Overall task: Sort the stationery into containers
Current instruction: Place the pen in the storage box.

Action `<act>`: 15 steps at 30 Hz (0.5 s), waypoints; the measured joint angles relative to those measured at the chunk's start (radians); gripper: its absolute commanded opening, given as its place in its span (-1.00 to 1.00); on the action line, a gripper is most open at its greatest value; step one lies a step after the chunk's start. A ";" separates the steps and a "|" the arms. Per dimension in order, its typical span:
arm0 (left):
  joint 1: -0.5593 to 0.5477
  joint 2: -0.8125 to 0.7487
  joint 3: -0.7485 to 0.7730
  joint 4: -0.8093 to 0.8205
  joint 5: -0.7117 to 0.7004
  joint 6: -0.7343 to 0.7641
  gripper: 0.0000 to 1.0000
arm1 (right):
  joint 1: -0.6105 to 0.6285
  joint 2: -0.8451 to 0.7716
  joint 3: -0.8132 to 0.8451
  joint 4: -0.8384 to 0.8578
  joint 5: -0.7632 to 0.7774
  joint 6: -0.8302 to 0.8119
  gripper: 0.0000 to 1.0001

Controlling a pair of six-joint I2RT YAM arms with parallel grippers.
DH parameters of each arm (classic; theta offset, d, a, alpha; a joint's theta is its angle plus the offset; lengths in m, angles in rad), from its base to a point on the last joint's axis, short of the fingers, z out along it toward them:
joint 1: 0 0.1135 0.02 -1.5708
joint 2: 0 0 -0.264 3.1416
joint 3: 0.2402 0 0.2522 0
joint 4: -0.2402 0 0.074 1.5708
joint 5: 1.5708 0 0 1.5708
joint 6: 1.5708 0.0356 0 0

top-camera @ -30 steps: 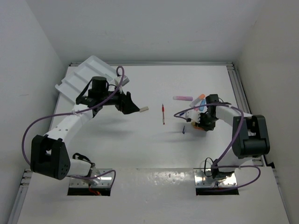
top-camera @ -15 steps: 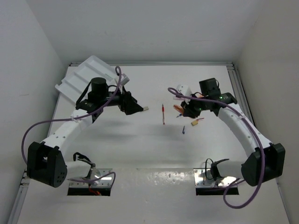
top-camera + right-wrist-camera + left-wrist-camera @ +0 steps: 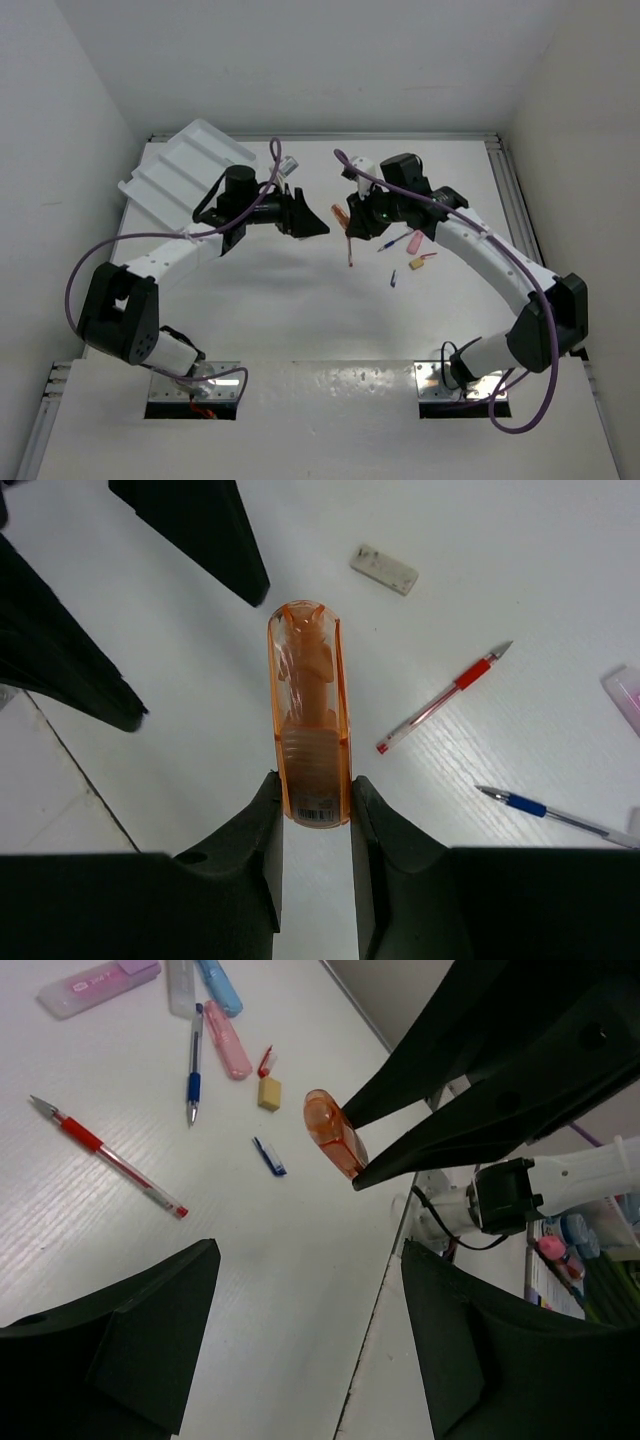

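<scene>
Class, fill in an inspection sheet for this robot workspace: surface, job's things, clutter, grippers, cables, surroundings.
Surface: white table, items loose right of centre.
Job's things: tray far left, nothing seen in it; orange marker held above the table; red pen, blue pen, pink marker and eraser lying on the table.
Clutter: a jumble of bottles and other items off the table, past its front edge.
Grippers: left gripper open, empty; right gripper shut on the orange marker.
Cables: a purple cable loops along each arm.
Surroundings: white walls on three sides.
</scene>
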 measured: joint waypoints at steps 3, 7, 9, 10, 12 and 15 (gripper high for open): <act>-0.003 0.034 0.020 0.015 -0.002 -0.027 0.56 | 0.018 0.010 0.010 0.016 0.010 0.026 -1.00; -0.003 0.067 0.041 0.034 -0.004 -0.058 0.41 | 0.051 0.023 0.011 0.024 0.012 0.042 -1.00; -0.003 0.085 0.054 0.045 -0.003 -0.079 0.31 | 0.060 0.031 0.013 0.024 0.012 0.047 -1.00; -0.003 0.096 0.061 0.053 -0.003 -0.086 0.21 | 0.063 0.036 0.015 0.024 0.012 0.050 -1.00; -0.003 0.119 0.072 0.069 -0.001 -0.106 0.03 | 0.065 0.045 0.018 0.025 0.013 0.058 -1.00; -0.003 0.136 0.072 0.085 0.009 -0.131 -0.24 | 0.065 0.053 0.022 0.025 0.016 0.068 -1.00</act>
